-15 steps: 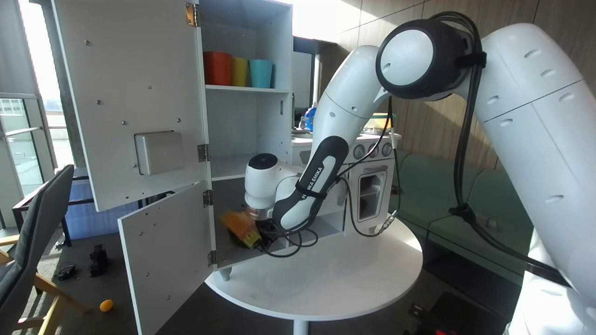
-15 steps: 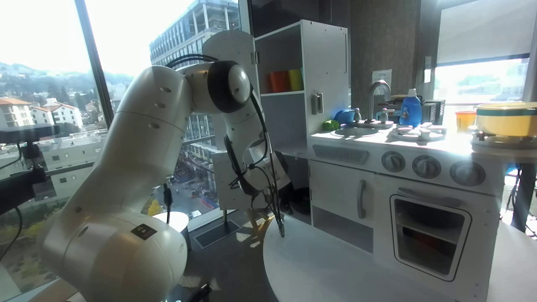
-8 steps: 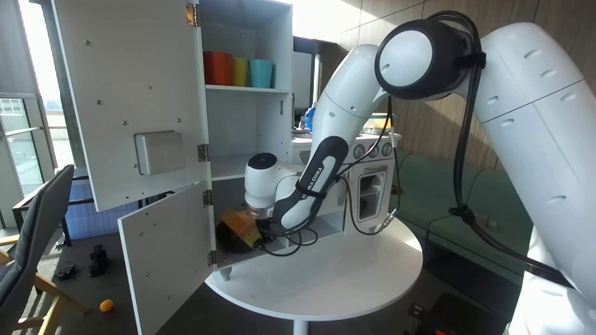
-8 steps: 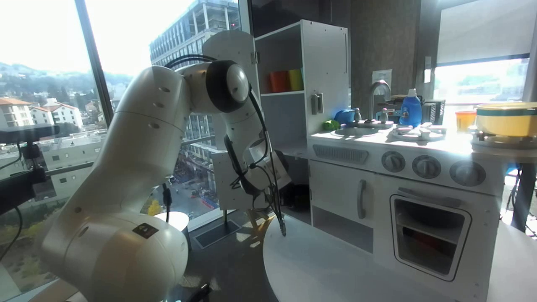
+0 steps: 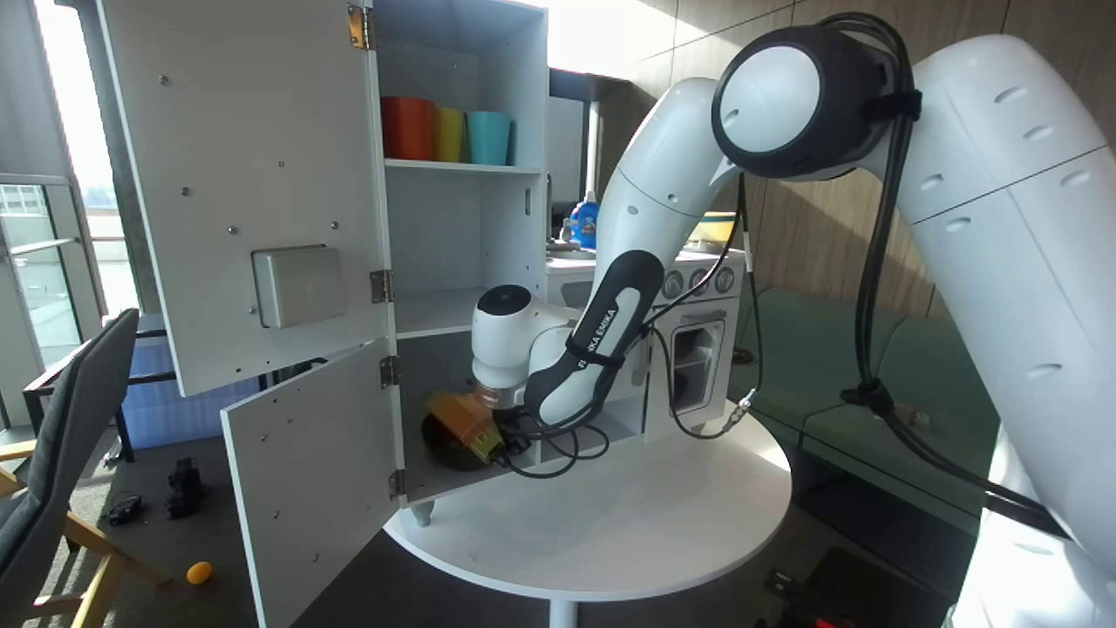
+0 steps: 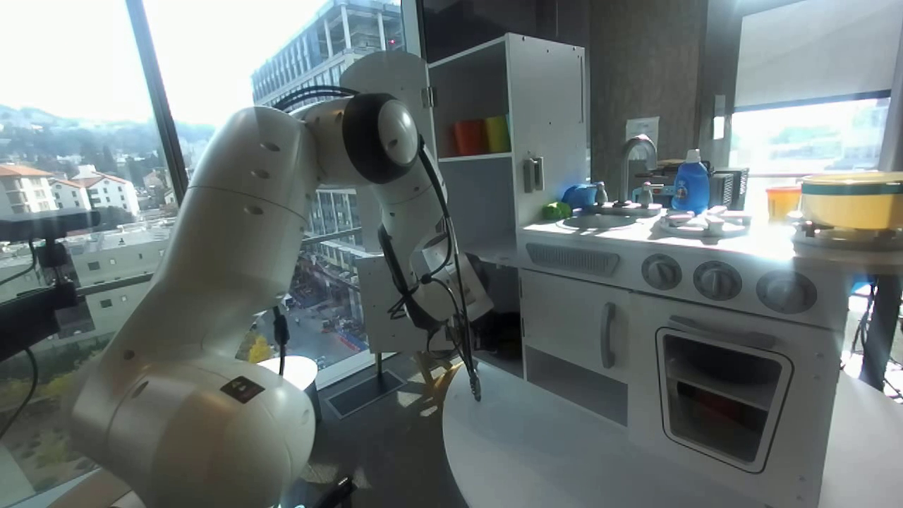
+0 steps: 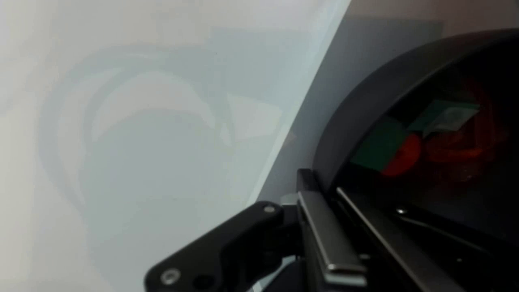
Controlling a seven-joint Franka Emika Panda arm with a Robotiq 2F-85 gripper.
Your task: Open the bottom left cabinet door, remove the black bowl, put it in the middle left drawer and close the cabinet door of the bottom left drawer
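The bottom left cabinet door [image 5: 314, 488], a white panel, hangs swung wide out from its hinges. Inside its compartment, the black bowl [image 5: 436, 449] is tilted, partly behind my wrist in an exterior view. In the wrist view the curved rim of the black bowl [image 7: 344, 109] runs down between the fingers of my gripper [image 7: 323, 185], which is shut on it. One finger lies outside the bowl wall, the opposite one inside. Red and green shapes show within the bowl. Above this compartment is the middle left drawer [image 5: 436, 231], a white-walled niche with nothing visible in it.
Overhead hangs the taller door [image 5: 235, 192] with a square box [image 5: 299, 286]. A shelf [image 5: 462, 167] holds red, yellow and blue cups. Loose cables [image 5: 558, 462] droop beside my wrist. The round table [image 5: 602, 532] extends in front of the cabinet.
The black bowl has tipped up into sight beside my wrist. My arm and the bowl have since shifted together slightly, to the right in an exterior view. The doors have not moved.
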